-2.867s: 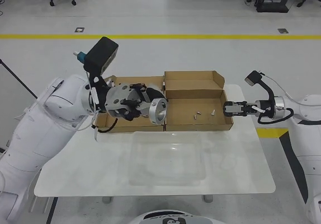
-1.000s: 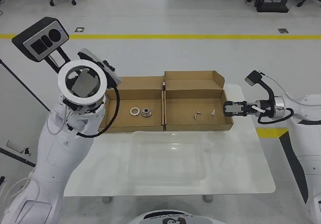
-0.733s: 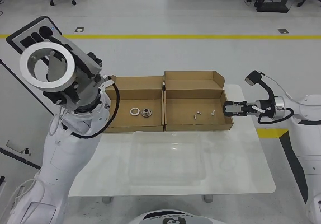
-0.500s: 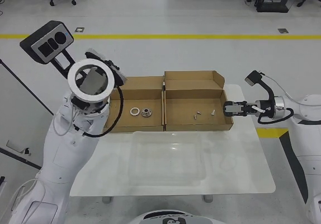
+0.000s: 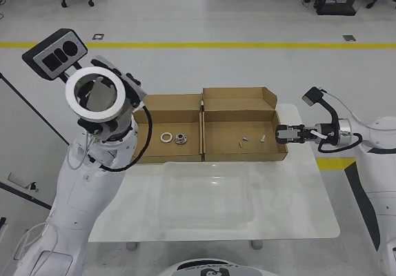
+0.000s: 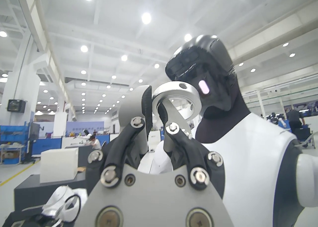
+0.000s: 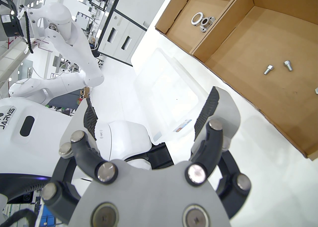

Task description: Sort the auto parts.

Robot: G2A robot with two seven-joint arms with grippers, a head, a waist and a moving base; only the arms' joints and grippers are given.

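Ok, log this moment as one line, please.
left end effector: shut on metal ring, held aloft | right end effector: open, empty, beside right box | left box: second ring, flanged part | right box: bolts

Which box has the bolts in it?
The right box, beside the right end effector: bolts lie in it. The left box holds a ring and a flanged part.

Count of parts and containers

Two brown cardboard boxes (image 5: 163, 121) (image 5: 253, 127), one clear plastic tray (image 5: 205, 200); a silver metal ring (image 6: 177, 100) and a second like it (image 5: 164, 136), one silver flanged metal collar (image 5: 180, 138), two silver socket-head bolts (image 7: 268, 69) (image 7: 287, 65), and one further small metal piece (image 5: 262, 139), kind too small to tell.
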